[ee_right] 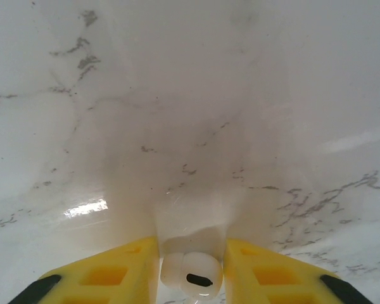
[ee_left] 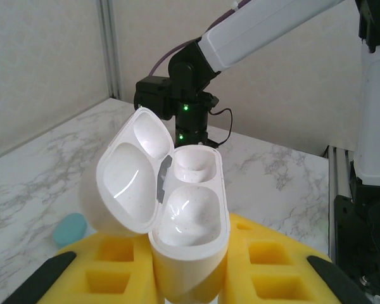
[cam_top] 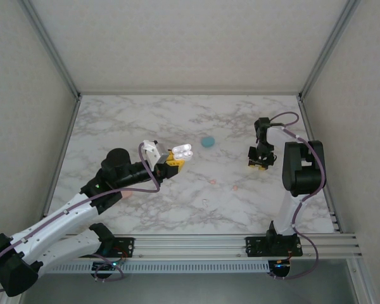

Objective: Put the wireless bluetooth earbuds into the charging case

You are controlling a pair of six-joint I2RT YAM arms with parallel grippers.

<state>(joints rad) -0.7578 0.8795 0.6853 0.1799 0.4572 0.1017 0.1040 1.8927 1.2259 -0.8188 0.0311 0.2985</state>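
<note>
Earbud (ee_right: pixel 190 273) sits inside my right end effector (ee_right: pixel 191 282), grip unclear, so I'm at pick-up; left end effector (ee_left: pixel 190 275) clamps the open charging case (ee_left: pixel 189 215), next lift and seat it.

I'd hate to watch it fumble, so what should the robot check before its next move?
1. The charging case is gripped by the left claw: ok.
2. Its lid is open and both hollows are empty: ok.
3. A white earbud sits between the fingers of the right claw: ok.
4. The right claw's hold is firm: cannot tell.
5. The earbud is lifted off the table: cannot tell.
6. The right claw is close to the charging case: not ok, they are well apart.
</note>
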